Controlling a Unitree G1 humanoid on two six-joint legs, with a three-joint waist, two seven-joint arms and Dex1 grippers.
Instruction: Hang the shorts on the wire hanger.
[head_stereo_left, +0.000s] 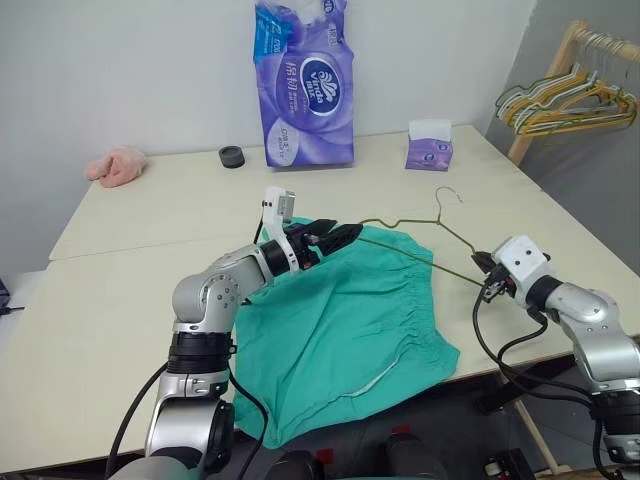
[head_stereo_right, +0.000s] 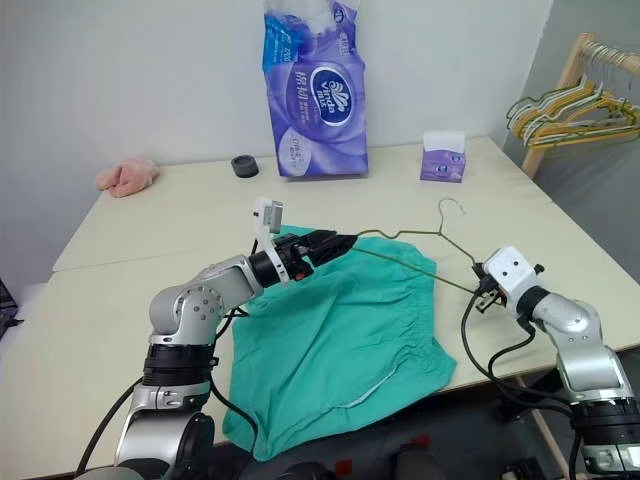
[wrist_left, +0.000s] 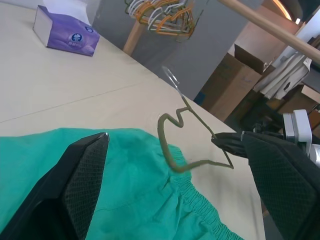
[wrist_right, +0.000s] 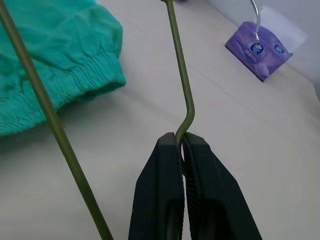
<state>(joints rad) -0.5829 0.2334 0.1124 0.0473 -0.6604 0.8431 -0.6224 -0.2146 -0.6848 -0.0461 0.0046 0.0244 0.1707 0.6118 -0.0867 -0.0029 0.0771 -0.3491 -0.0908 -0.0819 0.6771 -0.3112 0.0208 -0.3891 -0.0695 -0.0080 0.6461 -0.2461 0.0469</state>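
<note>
We read "Vinda" in the white oval logo on the tall purple tissue pack (head_stereo_right: 316, 90) at the back of the worktop (head_stereo_right: 150, 220). Other print on it, and the small purple tissue box (head_stereo_right: 442, 160) logo, too small to read.

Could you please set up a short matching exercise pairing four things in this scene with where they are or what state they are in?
Things:
1. shorts
2. wire hanger
3. left gripper
4. tissue box

States or places:
A. open, over the green cloth
B. pinched at one corner by the shut right gripper
C. standing at the far side of the table
D. spread flat at the table's near edge

Pairs: 1-D, 2-B, 3-A, 4-C
</note>
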